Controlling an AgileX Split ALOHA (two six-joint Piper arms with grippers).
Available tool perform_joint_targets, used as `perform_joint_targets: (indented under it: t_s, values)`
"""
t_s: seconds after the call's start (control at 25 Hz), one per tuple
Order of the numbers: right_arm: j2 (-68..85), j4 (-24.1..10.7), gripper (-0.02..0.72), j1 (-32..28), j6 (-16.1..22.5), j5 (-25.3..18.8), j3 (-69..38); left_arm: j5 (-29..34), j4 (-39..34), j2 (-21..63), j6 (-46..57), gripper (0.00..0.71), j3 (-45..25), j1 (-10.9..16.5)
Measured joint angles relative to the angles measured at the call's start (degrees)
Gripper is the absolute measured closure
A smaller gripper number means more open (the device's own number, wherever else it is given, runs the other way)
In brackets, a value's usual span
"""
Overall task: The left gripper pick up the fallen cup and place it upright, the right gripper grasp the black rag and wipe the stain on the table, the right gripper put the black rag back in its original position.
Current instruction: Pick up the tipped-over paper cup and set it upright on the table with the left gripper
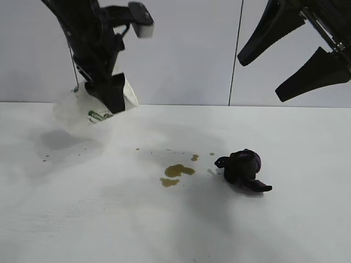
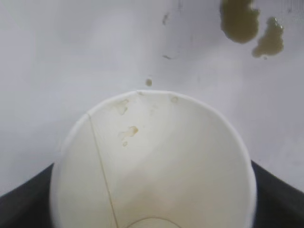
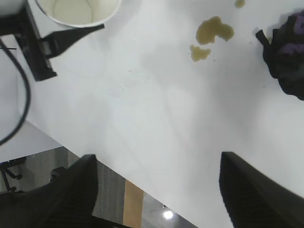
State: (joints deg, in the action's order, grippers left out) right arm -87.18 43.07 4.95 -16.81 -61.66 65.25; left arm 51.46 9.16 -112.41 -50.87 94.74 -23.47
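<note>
Where wrist peers: cup (image 2: 156, 166) interior spotted.

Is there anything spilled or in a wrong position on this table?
Yes. Yellowish-brown liquid stain lies spilled on the white table, beside the crumpled black rag. The left pincer holds the white paper cup tilted in the air.

Cup, rag and stain over a white table

White paper cup (image 1: 82, 109) with green print, held tilted above the table (image 1: 82, 219); yellowish-brown stain (image 1: 178, 171) in blotches and droplets mid-table; black rag (image 1: 242, 167), bunched with purple folds, just beside the stain.
</note>
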Motion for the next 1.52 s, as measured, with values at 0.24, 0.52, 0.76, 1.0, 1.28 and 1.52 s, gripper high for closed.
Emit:
perform_joint_targets:
  t_s: [0.24, 0.52, 0.76, 1.0, 1.28, 1.52]
  values:
    - [0.0, 0.0, 0.209, 0.0, 0.0, 0.06, 0.0, 3.33, 18.86, 2.61, -8.86, 0.154, -0.05, 7.65]
    - [0.0, -0.47, 0.209, 0.0, 0.0, 0.1, 0.0, 6.23, 40.16, 2.66, -29.49, 0.152, -3.89, 11.7]
    - [0.0, -1.14, 0.209, 0.0, 0.0, 0.1, 0.0, 4.46, 53.36, 2.66, -44.03, 0.151, -11.59, 16.37]
    - [0.0, -1.25, 0.209, 0.0, 0.0, 0.11, 0.0, 1.77, 62.17, 2.66, -53.68, 0.151, -18.47, 20.08]
    - [0.0, -1.3, 0.209, 0.0, 0.0, 1.68, 0.0, -2.05, 76.38, 2.66, -69.11, 0.151, -26.92, 21.89]
    - [0.0, -1.3, 0.209, 0.0, 0.0, 1.8, 0.0, -6.13, 86.52, 2.6, -81.97, 0.151, -33.66, 21.89]
